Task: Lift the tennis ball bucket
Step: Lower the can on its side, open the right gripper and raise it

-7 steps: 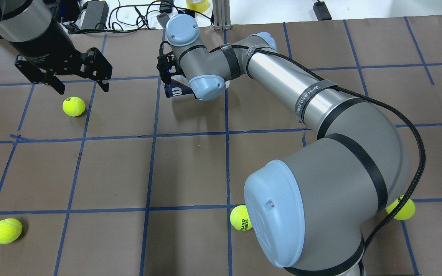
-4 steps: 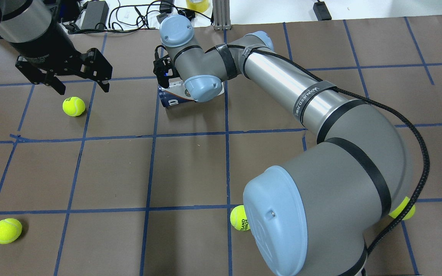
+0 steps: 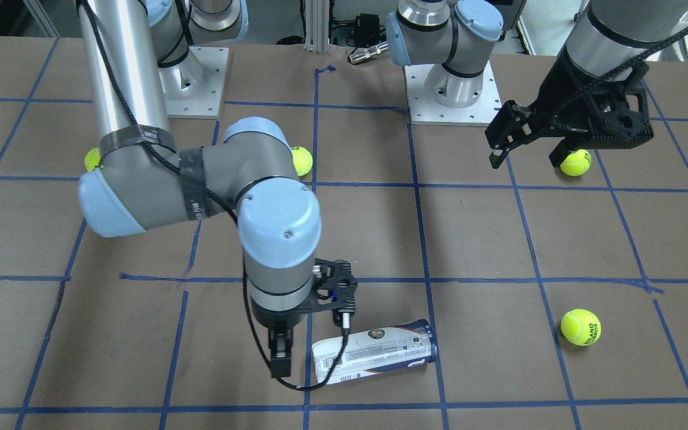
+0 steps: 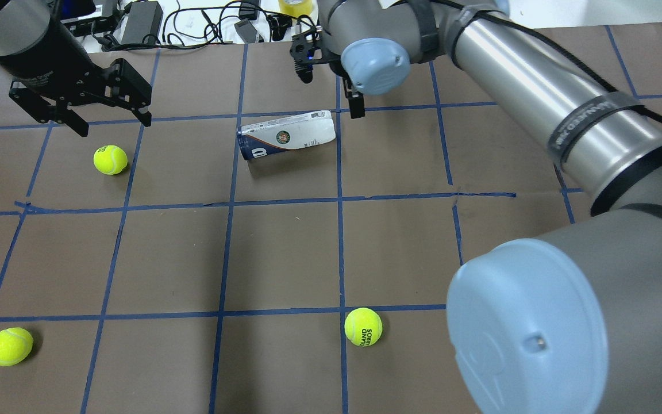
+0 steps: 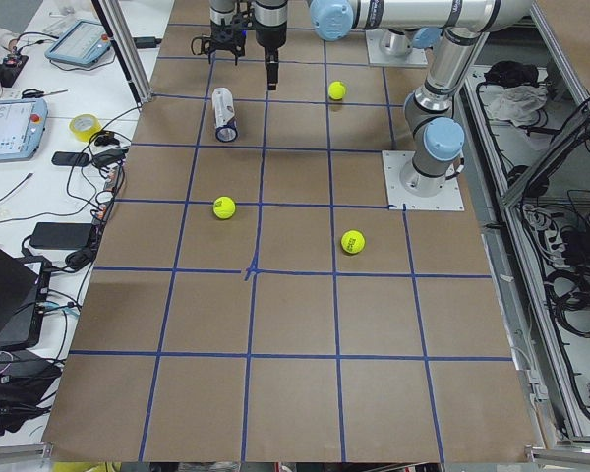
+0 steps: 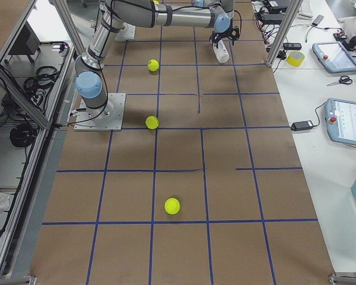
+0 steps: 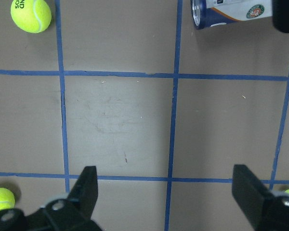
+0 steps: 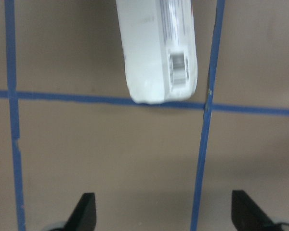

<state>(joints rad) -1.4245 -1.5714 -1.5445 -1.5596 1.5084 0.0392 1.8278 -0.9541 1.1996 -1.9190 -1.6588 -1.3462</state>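
Note:
The tennis ball bucket lies on its side on the brown table, with its dark-blue rim towards my left arm. It also shows in the front view, the left wrist view and the right wrist view. My right gripper is open and empty. It hovers above the table just past the tube's white end, and the tube is not between its fingers. My left gripper is open and empty, and it hangs over bare table.
More tennis balls lie at the near left and near middle. My right arm's big elbow fills the near right. Cables and a power brick lie past the table's far edge.
My right gripper has lifted off the tube and swung right, past its white end. The tube stays lying on the table. My left gripper has shifted slightly away.

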